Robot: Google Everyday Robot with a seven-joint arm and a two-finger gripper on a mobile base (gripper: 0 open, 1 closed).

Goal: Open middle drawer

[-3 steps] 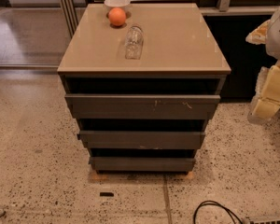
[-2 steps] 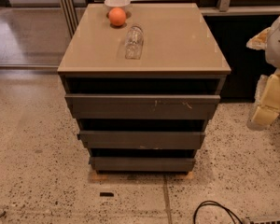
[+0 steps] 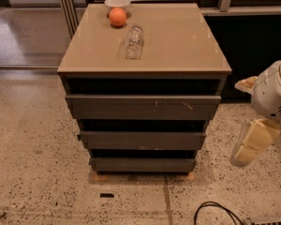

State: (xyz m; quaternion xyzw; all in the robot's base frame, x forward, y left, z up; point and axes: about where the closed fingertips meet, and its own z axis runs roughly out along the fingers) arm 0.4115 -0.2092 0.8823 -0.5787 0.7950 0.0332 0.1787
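**Wrong front is the main hazard**

The gripper hangs low and carries nothing visible; it is fully open. The middle drawer lies well apart to its left in the view, at about its height. Three handleless fronts stack closely, so it could catch the scratched top drawer or the bottom drawer instead. On the worktop above are one orange, one bowl and one tipped glass, which a jolt could roll.

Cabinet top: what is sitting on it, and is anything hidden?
On the cabinet top: an orange in front of a white bowl, partly covering it, and a clear glass lying on its side. The gripper hangs low, right of the cabinet.
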